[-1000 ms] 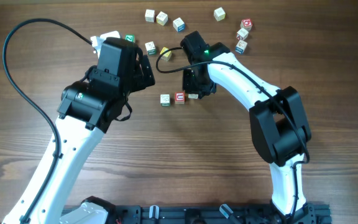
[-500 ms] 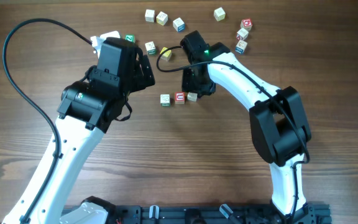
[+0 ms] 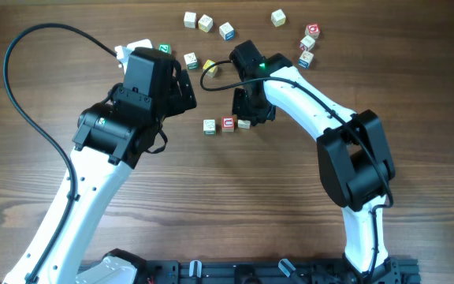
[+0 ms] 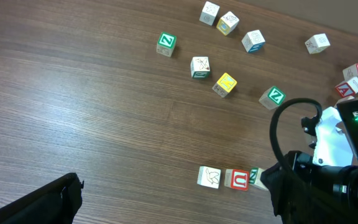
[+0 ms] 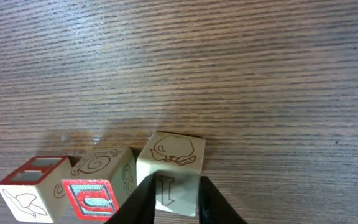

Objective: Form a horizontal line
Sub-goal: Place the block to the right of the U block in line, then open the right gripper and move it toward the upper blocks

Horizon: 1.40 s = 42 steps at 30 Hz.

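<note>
Row [image 3: 227, 124] of three closely spaced blocks lies directly under our right gripper [image 5: 174, 190], whose fingers are over the end block [image 5: 169, 155]. We judge a stray touch or crooked lift could drag it askew.

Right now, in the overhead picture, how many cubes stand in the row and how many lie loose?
Cubes in the row: 3
Loose cubes: 10
Total: 13 visible from overhead; the right arm may hide more.
</note>
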Tool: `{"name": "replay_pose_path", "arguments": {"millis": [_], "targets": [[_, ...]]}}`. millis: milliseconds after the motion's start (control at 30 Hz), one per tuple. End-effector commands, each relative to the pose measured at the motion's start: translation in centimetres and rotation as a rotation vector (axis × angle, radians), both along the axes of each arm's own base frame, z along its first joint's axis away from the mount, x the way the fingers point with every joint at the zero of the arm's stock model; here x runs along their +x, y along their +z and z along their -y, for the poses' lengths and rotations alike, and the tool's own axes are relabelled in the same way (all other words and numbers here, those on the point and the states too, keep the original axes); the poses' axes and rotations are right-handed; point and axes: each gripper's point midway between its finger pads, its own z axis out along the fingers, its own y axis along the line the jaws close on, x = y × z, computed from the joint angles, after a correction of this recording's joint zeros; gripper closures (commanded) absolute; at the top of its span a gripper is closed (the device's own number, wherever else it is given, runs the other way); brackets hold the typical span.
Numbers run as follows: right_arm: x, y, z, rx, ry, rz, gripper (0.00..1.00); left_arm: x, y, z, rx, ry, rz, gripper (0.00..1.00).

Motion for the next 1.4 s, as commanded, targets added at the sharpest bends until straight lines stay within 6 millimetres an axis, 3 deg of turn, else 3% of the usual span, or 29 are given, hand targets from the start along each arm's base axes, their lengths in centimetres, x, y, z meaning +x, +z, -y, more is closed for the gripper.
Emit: {"name": "replay_pose_path", "arguments": {"millis": [0, 233, 533, 667, 967, 1033, 1367], "targets": [[-0.6, 0.4, -0.1, 0.017, 0.0, -0.018, 0.78, 0.0, 0.6, -0.1, -0.012, 0.004, 0.016, 0.0], [-1.8, 0.4, -0.1, 0.024, 0.102, -0.053, 0.78, 0.0, 0.6, -0.1, -0.012, 0.004, 0.016, 0.0], [-1.2, 0.5, -0.6, 0.045, 0.112, -0.028, 0.77, 0.0, 0.6, -0.1, -0.012, 0.004, 0.016, 0.0], [-1.5, 1.1, -2.8, 0.17, 0.226, -0.026, 0.77, 0.0, 0.6, -0.1, -0.012, 0.004, 0.016, 0.0], [-1.1, 1.1, -2.8, 0.167, 0.218, -0.01, 0.77, 0.0, 0.6, -0.1, -0.012, 0.004, 0.016, 0.0], [-1.0, 1.1, -2.8, 0.168, 0.194, -0.015, 0.71, 0.0, 0.6, -0.1, -0.012, 0.004, 0.016, 0.0], [-1.2, 1.7, -2.6, 0.173, 0.166, -0.033, 0.71, 0.0, 0.6, -0.1, -0.012, 0.004, 0.016, 0.0]]}}
